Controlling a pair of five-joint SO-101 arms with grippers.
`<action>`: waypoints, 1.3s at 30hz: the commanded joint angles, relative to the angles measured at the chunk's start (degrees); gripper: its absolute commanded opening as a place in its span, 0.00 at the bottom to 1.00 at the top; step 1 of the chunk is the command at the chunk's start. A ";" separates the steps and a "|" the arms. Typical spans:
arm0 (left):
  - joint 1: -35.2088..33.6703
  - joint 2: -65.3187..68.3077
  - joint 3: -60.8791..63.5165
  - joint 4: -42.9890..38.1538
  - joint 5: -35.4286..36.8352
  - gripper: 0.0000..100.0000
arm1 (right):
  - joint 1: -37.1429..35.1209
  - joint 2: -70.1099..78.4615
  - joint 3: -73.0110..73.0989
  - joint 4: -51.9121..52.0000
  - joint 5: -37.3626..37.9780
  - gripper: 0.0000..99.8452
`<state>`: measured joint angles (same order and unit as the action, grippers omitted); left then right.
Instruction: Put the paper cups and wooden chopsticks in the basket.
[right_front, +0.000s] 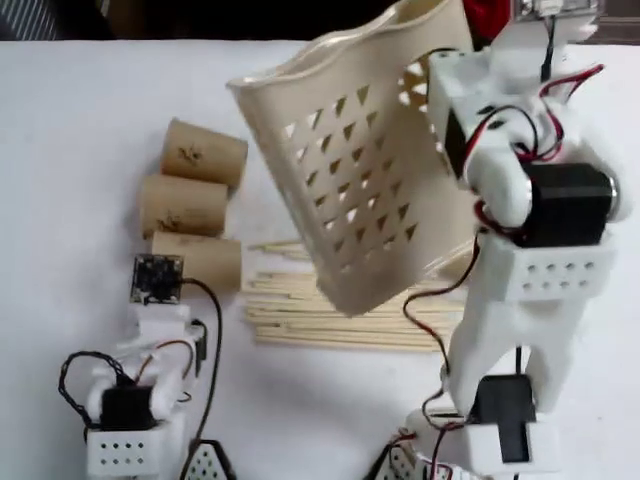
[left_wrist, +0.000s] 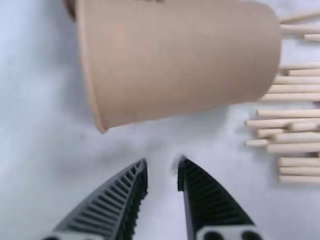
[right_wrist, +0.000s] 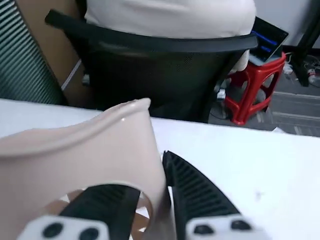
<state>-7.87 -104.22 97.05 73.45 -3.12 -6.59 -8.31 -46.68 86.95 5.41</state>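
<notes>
Left gripper (left_wrist: 162, 164) — paper cup (left_wrist: 175, 60) just ahead

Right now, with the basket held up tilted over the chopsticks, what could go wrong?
1. The right arm's fingers pinch the basket only by its wall near the rim; tilted, it could slip and drop onto the chopsticks.
2. The left arm's fingers stand barely apart, narrower than the paper cup lying on its side ahead; advancing might just roll it away.

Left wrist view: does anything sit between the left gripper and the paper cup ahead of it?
Nothing visible does. Only bare table separates the left gripper from the paper cup lying on its side; the chopsticks lie off beside the cup.
</notes>
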 joint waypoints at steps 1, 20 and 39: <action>1.27 -0.40 -0.09 0.26 0.18 0.12 | -0.48 -4.53 5.71 -0.84 0.70 0.02; -9.45 0.84 -33.85 6.77 -42.73 0.23 | -7.34 -18.95 60.40 -52.44 3.78 0.02; 7.78 71.08 -96.00 7.30 -16.62 0.33 | -5.58 6.46 49.41 -71.43 -6.07 0.02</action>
<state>-2.42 -39.87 8.79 83.47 -23.43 -12.92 -1.71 9.14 14.42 1.01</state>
